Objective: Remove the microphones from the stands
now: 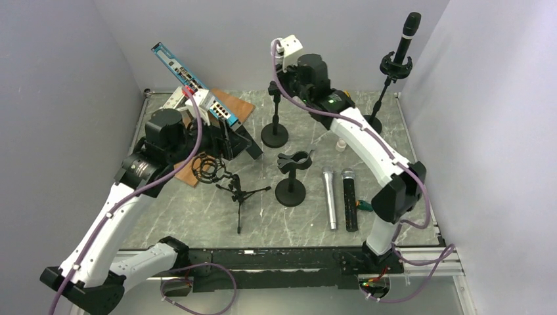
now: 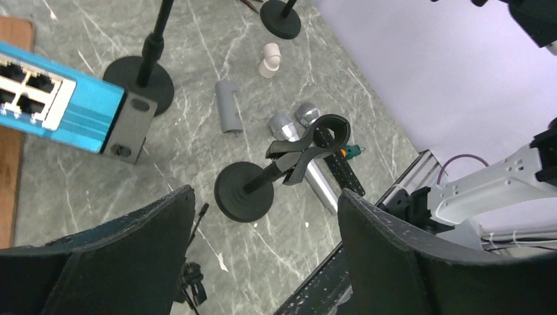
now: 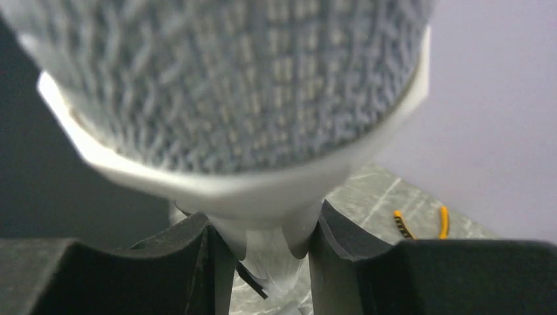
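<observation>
A white microphone with a grey mesh head (image 3: 230, 79) fills the right wrist view. My right gripper (image 3: 266, 230) is shut on its narrow white neck just below the head. In the top view the white microphone (image 1: 289, 46) sits high at the back, over a black stand (image 1: 274, 134) with a round base. My right gripper (image 1: 295, 69) is beside it. I cannot tell whether its lower end still sits in the stand's clip. My left gripper (image 2: 266, 216) is open and empty, well above the table, and it also shows in the top view (image 1: 230, 141).
An empty clip stand (image 1: 292, 172) stands mid-table, with a silver microphone (image 1: 329, 197) and a black one (image 1: 349, 198) lying beside it. A tall stand holds a black microphone (image 1: 407, 36) at back right. A blue network switch (image 1: 190, 79), shock mount (image 1: 209, 167) and small tripod (image 1: 240, 193) are at left.
</observation>
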`<state>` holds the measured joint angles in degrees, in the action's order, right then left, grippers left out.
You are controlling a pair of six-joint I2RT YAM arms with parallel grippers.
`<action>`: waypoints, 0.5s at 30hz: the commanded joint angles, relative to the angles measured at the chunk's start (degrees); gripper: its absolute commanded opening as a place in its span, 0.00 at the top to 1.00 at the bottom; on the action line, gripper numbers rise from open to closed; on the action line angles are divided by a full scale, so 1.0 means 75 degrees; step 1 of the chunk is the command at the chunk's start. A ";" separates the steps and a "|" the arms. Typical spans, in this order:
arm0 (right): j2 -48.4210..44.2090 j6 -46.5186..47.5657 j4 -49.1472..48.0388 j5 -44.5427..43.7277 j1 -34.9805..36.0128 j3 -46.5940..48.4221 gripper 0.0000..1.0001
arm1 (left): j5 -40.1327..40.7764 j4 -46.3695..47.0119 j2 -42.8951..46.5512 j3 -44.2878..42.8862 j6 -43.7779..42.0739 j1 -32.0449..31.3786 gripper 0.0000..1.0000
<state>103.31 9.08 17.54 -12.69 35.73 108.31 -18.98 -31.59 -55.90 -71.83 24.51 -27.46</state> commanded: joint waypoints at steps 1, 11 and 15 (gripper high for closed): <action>-0.0906 -0.0016 0.0211 0.2873 -0.0308 -0.0444 1.00 | -0.0474 0.0564 -0.0270 -0.0558 -0.0630 -0.0029 0.15; -0.1223 0.0322 0.0885 0.4384 -0.0742 -0.0561 1.00 | -0.0115 0.2284 -0.0927 -0.0708 -0.0940 -0.0022 0.05; -0.1237 0.0422 0.0948 0.4595 -0.0819 -0.0643 1.00 | -0.0025 0.2831 -0.1233 -0.0681 -0.1196 -0.0055 0.04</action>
<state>96.97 11.29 23.31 16.38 30.13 103.74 -19.62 -18.76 -63.66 -75.99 18.72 -27.49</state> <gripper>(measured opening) 0.404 0.952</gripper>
